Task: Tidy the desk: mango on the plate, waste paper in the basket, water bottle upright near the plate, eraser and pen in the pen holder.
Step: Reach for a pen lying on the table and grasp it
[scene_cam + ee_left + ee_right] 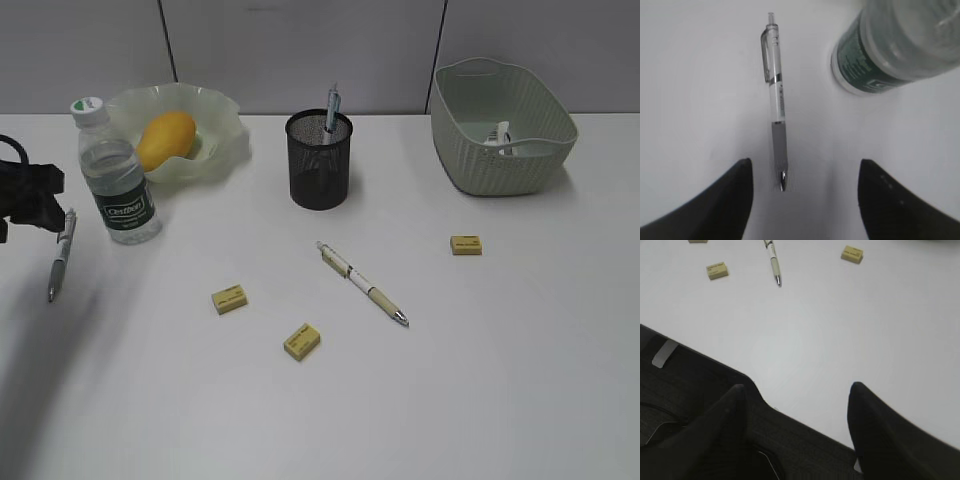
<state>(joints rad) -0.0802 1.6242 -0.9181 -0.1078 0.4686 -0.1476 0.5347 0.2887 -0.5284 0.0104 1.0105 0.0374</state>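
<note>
One risk: the left gripper (802, 200), spread wide and empty above the pen (777, 100), could knock the nearby water bottle (900, 45) over.

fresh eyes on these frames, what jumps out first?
Probably the mango, bright orange-yellow in the wavy green plate at the back left, with the water bottle upright just in front. Next, the loose items mid-desk: a white pen lying diagonally and three yellow erasers around it. At the far left, the left gripper hangs open over a second pen.
</note>
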